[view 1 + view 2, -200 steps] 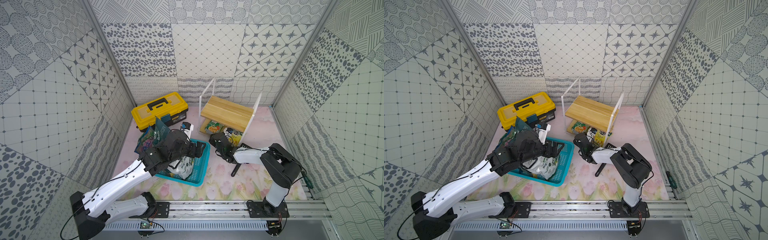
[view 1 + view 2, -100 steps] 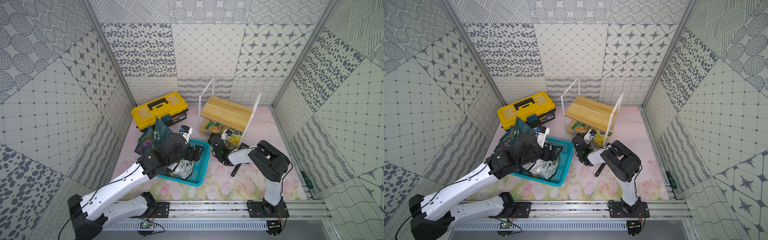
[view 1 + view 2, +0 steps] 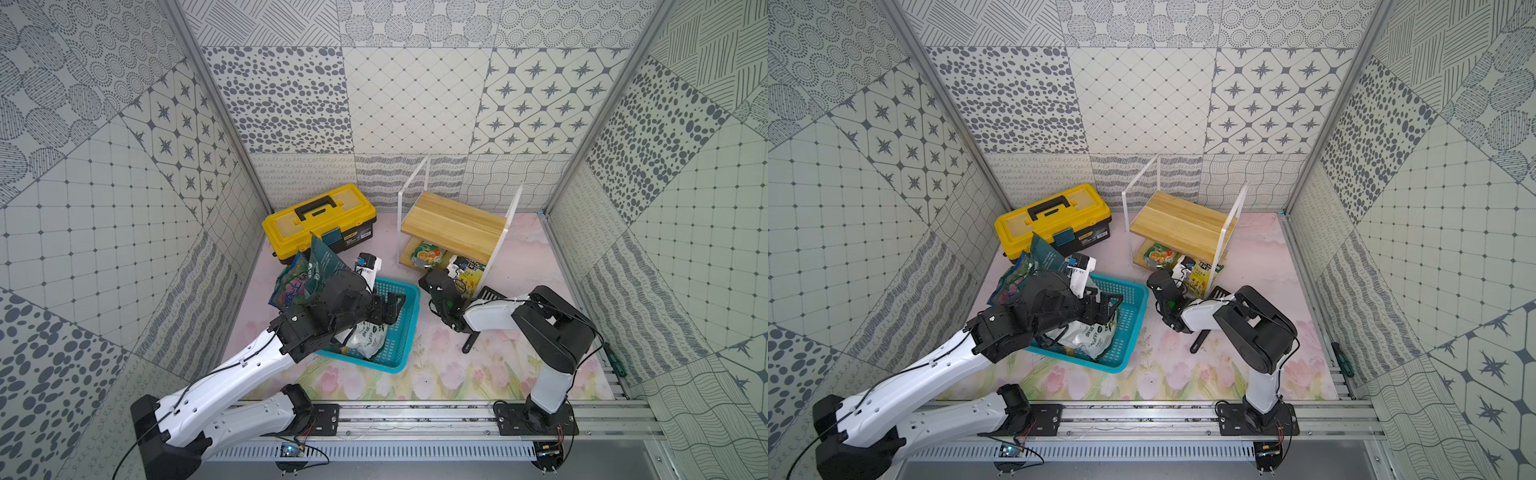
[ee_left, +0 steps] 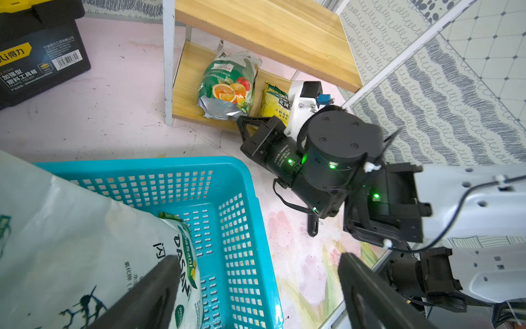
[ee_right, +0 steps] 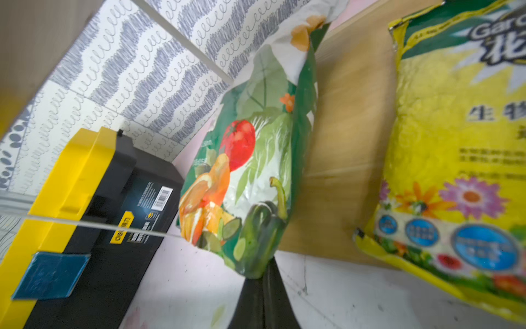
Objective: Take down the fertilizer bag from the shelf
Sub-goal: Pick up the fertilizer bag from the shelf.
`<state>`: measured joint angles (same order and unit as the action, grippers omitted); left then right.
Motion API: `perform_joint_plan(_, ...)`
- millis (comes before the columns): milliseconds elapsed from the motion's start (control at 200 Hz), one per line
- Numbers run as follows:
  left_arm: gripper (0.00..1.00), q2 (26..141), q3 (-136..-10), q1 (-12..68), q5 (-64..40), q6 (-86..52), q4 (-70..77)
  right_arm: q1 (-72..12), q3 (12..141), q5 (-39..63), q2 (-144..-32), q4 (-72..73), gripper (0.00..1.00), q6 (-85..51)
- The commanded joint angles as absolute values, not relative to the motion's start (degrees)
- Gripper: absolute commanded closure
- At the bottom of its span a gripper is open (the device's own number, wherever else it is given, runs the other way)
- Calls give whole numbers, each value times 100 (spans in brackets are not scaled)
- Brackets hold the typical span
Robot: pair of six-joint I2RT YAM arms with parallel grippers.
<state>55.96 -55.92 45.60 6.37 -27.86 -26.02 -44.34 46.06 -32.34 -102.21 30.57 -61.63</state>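
1 corner of the green fertilizer bag (image 4: 227, 85), lying on the lower board of the shelf (image 3: 453, 226) beside a yellow bag (image 4: 274, 104), is pinched in the right hand (image 5: 260, 275), likely because it pokes past the front edge, while the left hand (image 3: 390, 305) gapes wide over the blue basket (image 3: 412, 328).

Both top views: the upper board of the shelf (image 3: 455, 226) hides the rear of the lower board and the upper ends of the green bag (image 3: 428, 254) and yellow bag (image 3: 473, 278); bag print is too small to read. The left arm (image 3: 249, 365) covers part of the basket (image 3: 401, 340). Right wrist view, blurred: yellow bag and toolbox (image 5: 71, 176) are cropped; the tips of the right gripper (image 5: 263, 277) meet the green bag's corner, any pinch indiscernible.
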Motion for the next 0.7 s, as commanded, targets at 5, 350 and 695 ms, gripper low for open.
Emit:
perform_joint_plan(5, 8, 5594, -5588, 4500, 713, -2655, -2404, -4639, 4436, -3081, -9840, 3281, 100, -6075)
perform_joint_plan(350, 8, 5568, -5619, 4509, 783, -2566, -2528, -4962, 4224, -3150, -9709, 2776, 99, -6612)
perform_joint_plan(695, 8, 5554, -5626, 4482, 751, -2565, -2540, -4250, 3707, -2464, -9396, 3250, 37, -6688)
